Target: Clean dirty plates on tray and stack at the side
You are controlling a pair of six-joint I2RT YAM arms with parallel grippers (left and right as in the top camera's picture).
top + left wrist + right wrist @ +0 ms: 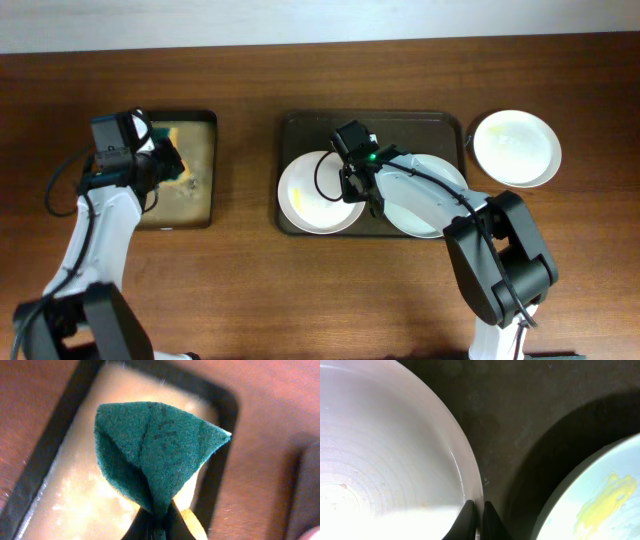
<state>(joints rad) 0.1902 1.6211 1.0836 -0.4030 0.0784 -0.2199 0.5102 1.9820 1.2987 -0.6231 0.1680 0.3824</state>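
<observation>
The large dark tray (pixel 300 125) holds two white plates. The left plate (pixel 305 195) lies at the tray's left, with a yellow smear also seen in the right wrist view (pixel 479 505). The second plate (pixel 440 190) lies to the right; my right gripper is shut on its left rim. A third plate (pixel 516 148) sits on the table right of the tray. My left gripper (pixel 165 160) is shut on a green scouring pad (pixel 160 450) and holds it over the small tan-lined tray (pixel 75 485).
The small black tray with tan lining (pixel 195 170) sits at the left of the wooden table (pixel 250 290). A black cable loops over the left plate near my right arm.
</observation>
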